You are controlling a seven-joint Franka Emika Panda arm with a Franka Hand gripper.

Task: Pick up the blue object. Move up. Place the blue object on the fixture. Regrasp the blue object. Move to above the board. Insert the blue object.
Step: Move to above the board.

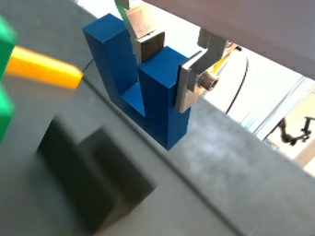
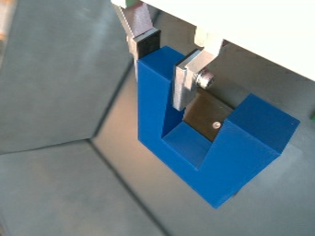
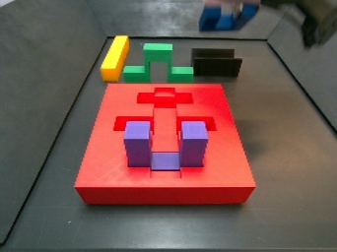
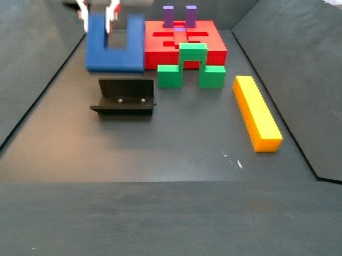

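Purple block (image 3: 161,146) seated in board (image 3: 99,167), claw (image 4: 104,18) gripping blue object (image 4: 114,48)

My hand (image 2: 172,57) has flat silver finger plates (image 2: 187,78) with dark pads (image 1: 150,44), a round screw head on one, under a white body.

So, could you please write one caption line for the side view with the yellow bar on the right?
Gripper holds the blue object above the fixture, beside the board.
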